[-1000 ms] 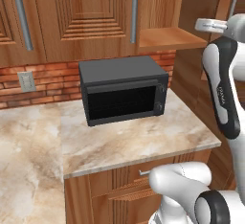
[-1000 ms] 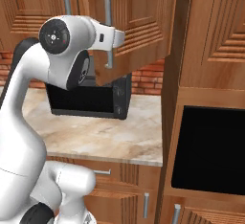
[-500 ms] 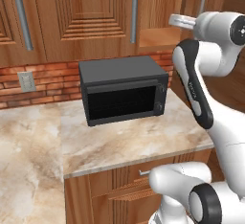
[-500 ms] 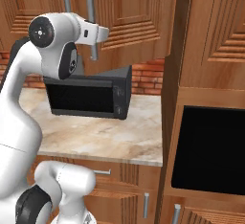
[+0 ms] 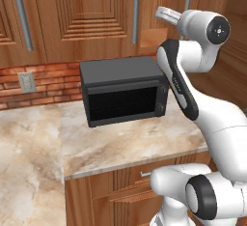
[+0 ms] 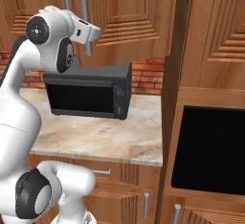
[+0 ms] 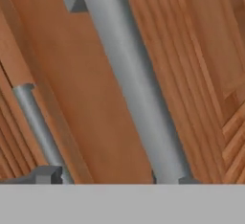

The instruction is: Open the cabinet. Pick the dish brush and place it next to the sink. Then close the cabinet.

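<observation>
The cabinet (image 5: 96, 17) hangs above the counter (image 5: 120, 145), the right-hand door still partly open. Below it stands the black microwave (image 5: 123, 94). The gripper (image 5: 166, 13) is raised against the cabinet front at the right-hand bar handle (image 7: 134, 84), which runs close before the hand camera. Whether the jaws stand open or grip the handle cannot be determined.

- Kitchen, rendered: brown wooden cabinet (image 5: 91, 17) fitted with long silver bar handles (image 5: 135, 13).
- Black microwave (image 5: 123, 94) set on a marble-look counter (image 5: 120, 145).
- Brick backsplash (image 5: 38, 82) with a wall outlet (image 5: 26, 82) is seen behind (left of microwave).
- Built-in oven (image 6: 208, 153) housed in tall wooden unit.
</observation>
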